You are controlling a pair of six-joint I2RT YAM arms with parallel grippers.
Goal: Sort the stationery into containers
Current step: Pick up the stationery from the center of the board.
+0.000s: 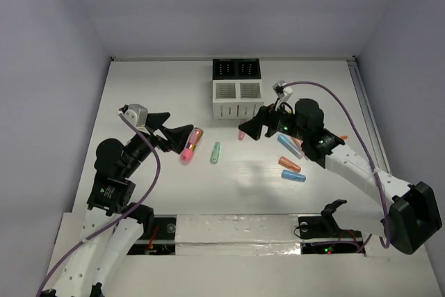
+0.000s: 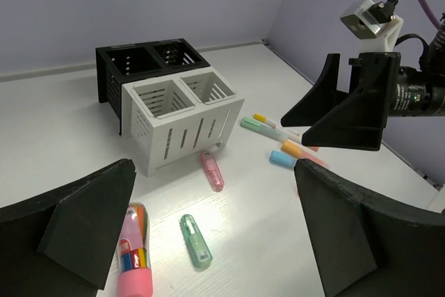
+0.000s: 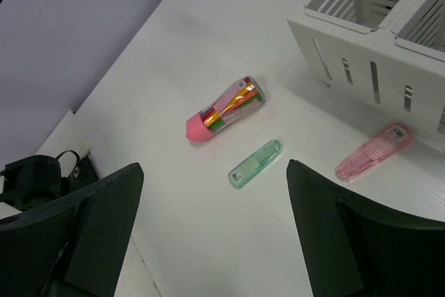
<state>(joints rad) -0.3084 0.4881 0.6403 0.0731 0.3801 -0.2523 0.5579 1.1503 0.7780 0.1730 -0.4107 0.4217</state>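
I see left claw [image 1: 179,124] released, empty | right claw [image 1: 249,124] released too, just beside small translucent pink plastic stick [image 1: 241,135]

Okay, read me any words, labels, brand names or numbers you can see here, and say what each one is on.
No text is readable in any view.
Thick pink tube: colourful patches on its clear body, too blurred to read.
Pink stick: small dark mark near one end, too small to read.
White containers and black containers: no markings visible.
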